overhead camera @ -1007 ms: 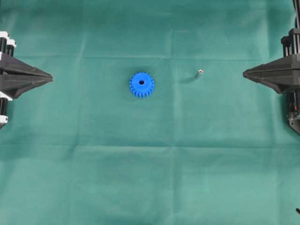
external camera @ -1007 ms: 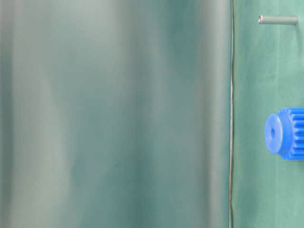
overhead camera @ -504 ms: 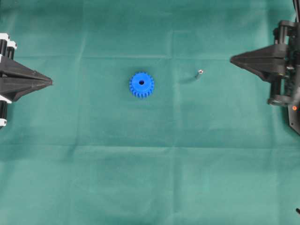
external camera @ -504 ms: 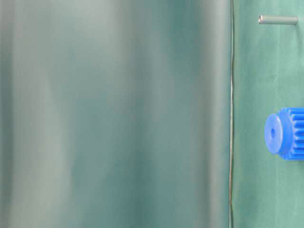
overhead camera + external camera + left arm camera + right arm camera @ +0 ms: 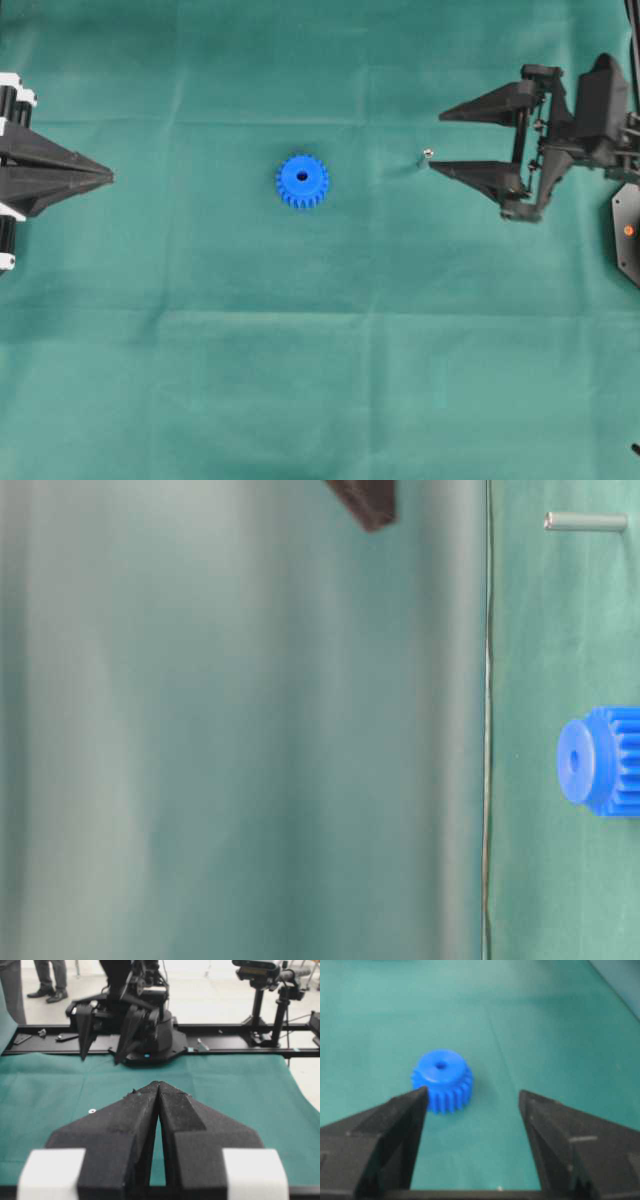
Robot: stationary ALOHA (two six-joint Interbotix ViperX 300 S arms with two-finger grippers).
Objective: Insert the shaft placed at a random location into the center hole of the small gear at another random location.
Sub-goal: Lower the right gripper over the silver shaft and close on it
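1. While the left end effector [image 5: 108, 177] sits at the left edge of the overhead view with its two black fingers pressed together to a point, the right end effector [image 5: 435, 140] reaches in from the right with its jaws spread wide.
2. Nothing lies between the right fingers [image 5: 395, 1120]; in the right wrist view the gear shows in the gap, but further off on the cloth.
3. On the green-covered worktop [image 5: 320, 380], the small gear [image 5: 302, 181] lies flat near the middle, hub side up, its center hole [image 5: 302, 177] a dark dot.
4. To the right of the gear and well apart from it, the shaft [image 5: 426, 155] stands as a tiny silvery pin, just beside the tip of the right end effector's lower finger as the overhead view shows it; whether they touch cannot be told.
5. From the table-level view, shaft [image 5: 585, 521] and gear [image 5: 600, 760] rest separately on the cloth, and a dark fingertip [image 5: 365, 502] pokes in at the top edge.
6. Seen from the left wrist view, the closed left fingers [image 5: 135, 1125] point toward the opposite arm, with the shaft [image 5: 92, 1110] a small bright speck on the cloth.
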